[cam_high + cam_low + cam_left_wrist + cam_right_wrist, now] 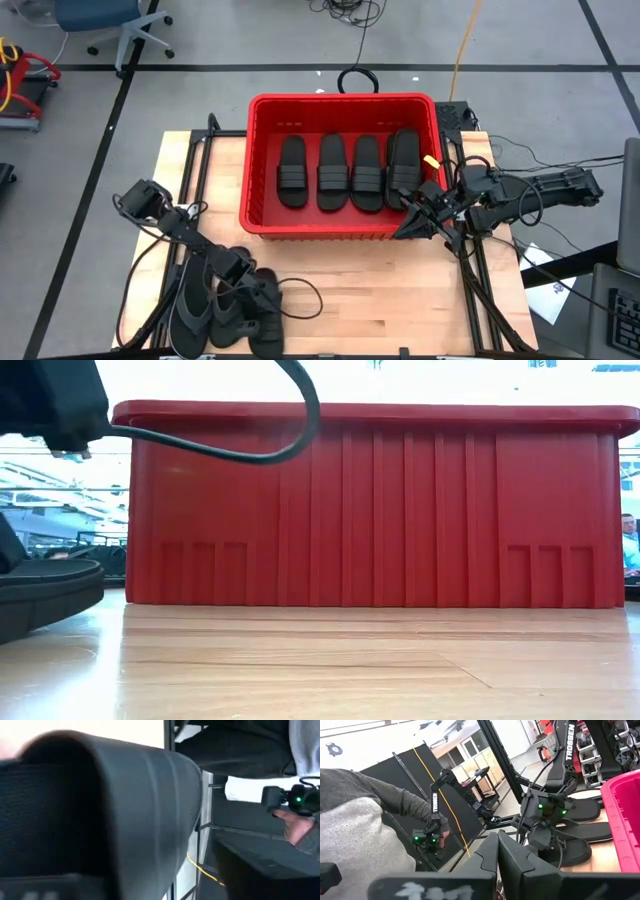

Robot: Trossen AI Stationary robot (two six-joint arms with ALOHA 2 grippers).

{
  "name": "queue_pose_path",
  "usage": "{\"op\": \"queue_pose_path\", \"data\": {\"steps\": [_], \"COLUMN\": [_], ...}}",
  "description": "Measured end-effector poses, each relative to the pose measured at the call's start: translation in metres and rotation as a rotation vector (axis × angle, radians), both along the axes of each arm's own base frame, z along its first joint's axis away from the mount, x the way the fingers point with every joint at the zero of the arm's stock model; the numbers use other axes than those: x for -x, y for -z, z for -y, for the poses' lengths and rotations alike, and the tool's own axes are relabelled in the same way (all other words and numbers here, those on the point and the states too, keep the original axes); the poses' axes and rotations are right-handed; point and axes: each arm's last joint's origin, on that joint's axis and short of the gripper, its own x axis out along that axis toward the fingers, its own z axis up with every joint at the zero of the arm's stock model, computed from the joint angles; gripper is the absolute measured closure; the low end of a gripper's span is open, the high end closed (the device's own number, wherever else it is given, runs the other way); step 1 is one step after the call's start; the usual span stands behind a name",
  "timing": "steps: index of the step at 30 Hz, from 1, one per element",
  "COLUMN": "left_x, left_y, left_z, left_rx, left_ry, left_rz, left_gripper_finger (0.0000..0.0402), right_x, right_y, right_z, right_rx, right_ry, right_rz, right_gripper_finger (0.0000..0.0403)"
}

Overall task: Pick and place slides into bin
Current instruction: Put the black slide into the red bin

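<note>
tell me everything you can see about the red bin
The red bin is a large rectangular plastic basket with vertically ribbed walls and a thick rolled rim. It sits upright at the table's far middle. Four black slides lie side by side on its floor, soles down. The right gripper rests by its near right corner; contact is unclear.
</note>
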Motion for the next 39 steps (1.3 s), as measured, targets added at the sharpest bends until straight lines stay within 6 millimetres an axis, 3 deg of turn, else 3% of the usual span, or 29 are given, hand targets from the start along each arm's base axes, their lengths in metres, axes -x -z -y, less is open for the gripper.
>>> {"op": "queue_pose_path", "data": {"steps": [7, 12, 17, 21, 26, 33, 36, 39], "left_x": [0.0, -0.003, -0.016, -0.026, -0.019, 0.017, 0.026, 0.029], "left_y": [-0.001, -0.006, -0.037, -0.076, -0.132, -0.223, -0.266, -0.296], "left_z": [0.0, 0.002, 0.014, 0.027, 0.029, -0.014, -0.039, -0.07], "left_rx": [-0.008, 0.002, 0.066, 0.083, -0.03, -0.483, -0.631, -0.792], "left_ry": [-0.002, -0.005, 0.014, 0.055, 0.142, 0.22, 0.183, 0.117], "left_rz": [0.017, 0.024, 0.132, 0.254, 0.263, 0.197, 0.25, 0.335], "left_gripper_finger": [0.0379, 0.0393, 0.0396, 0.0398, 0.0399, 0.0399, 0.0399, 0.0399], "right_x": [0.0, 0.0, 0.0, 0.0, -0.001, -0.002, -0.002, -0.003], "right_y": [0.0, 0.001, 0.002, 0.002, 0.001, 0.002, 0.002, 0.002], "right_z": [0.0, 0.0, 0.0, 0.0, 0.002, 0.003, 0.004, 0.006], "right_rx": [0.021, 0.022, 0.024, 0.062, 0.109, 0.17, 0.169, 0.166], "right_ry": [0.003, 0.003, 0.004, 0.018, 0.069, 0.106, 0.151, 0.219], "right_rz": [0.012, 0.007, -0.003, 0.02, 0.05, 0.079, 0.074, 0.068], "right_gripper_finger": [0.0403, 0.0403, 0.0403, 0.0403, 0.0403, 0.0403, 0.0403, 0.0403]}}
